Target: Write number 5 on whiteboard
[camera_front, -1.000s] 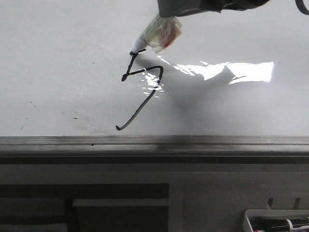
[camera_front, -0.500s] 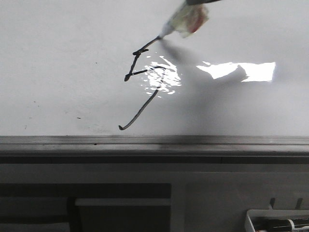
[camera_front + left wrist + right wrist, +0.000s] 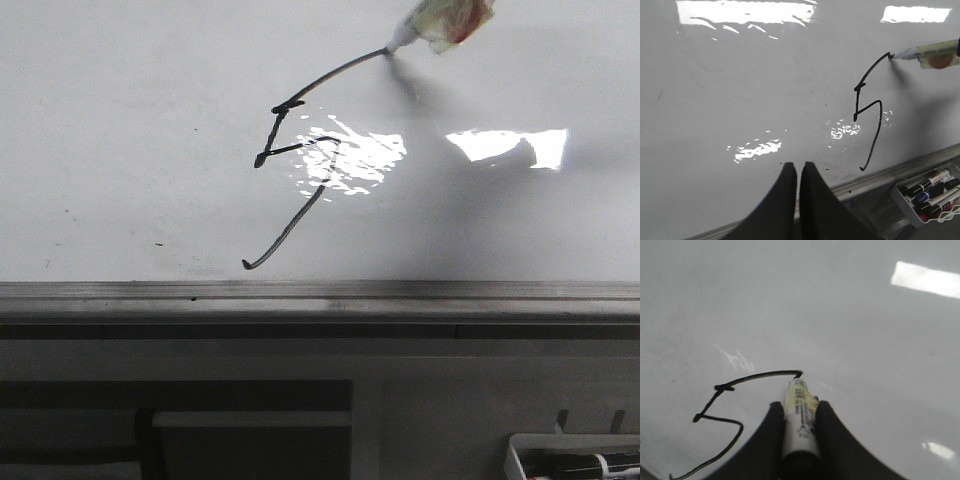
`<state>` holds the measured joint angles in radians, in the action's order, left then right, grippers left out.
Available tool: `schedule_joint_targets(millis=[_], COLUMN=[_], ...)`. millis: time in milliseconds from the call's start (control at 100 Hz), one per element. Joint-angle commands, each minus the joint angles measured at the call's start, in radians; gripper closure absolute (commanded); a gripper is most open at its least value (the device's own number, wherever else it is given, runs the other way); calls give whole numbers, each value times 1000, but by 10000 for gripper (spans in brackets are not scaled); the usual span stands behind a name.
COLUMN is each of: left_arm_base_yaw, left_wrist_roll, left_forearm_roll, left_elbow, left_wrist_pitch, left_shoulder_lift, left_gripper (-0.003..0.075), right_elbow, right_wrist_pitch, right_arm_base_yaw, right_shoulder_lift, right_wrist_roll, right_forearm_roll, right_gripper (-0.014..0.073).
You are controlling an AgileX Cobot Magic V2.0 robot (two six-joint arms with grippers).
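The whiteboard lies glossy under glare. On it is the number 5 in thin black strokes: a short upright, a middle bar, a long diagonal tail and a long top bar. The marker shows at the front view's top edge, its tip at the end of that top bar. My right gripper is shut on the marker, just behind the number 5. My left gripper is shut and empty over the whiteboard near its rail, to the left of the number 5.
A grey metal rail runs along the board's near edge, with a grey cabinet front below it. A white tray of spare markers sits off the board's near right corner. Small dark specks dot the board.
The marker has slid to the right and farther away across the board, drawing the long top bar from the top of the upright. The right gripper's body has left the front view.
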<state>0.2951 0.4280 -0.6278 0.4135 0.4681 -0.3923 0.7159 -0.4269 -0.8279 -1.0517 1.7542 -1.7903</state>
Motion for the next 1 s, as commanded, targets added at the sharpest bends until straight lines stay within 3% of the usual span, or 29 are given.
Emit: schedule_joint_targets(millis=[0,180,260,410,460,700,990], left_arm_base_yaw=[-3,-3,-2,3,14,132,244], left_wrist_roll=[-7,39,129,351,438,620,667], left_forearm_roll=[-53,-135,-161,-195,-208,-235,-227], left_elbow=[27,31,47,113,132,192,242], left_wrist_pitch=[-56,-47,-14,105,137,297,264], left_shoulder_lift=[-5,-5,-5,-28,-45,-168,-326], left_gripper=[741,713,617,359,320,323,323], right_elbow=[15,15,15,15,15,15,15], right_wrist_pitch=[112,304,339,349,354,383,373], right_arm_base_yaw=[-31,-139,-181,-229,-233,-233,-233], right_shoulder_lift=[46,83,80,49,32,-13,18], right_wrist_roll=[17,71,77,77,77,82,111], right_forearm_roll=[-5,-5,-5,-5,-5,-5,-5], right_gripper=[657,657,657,657,657,657,662])
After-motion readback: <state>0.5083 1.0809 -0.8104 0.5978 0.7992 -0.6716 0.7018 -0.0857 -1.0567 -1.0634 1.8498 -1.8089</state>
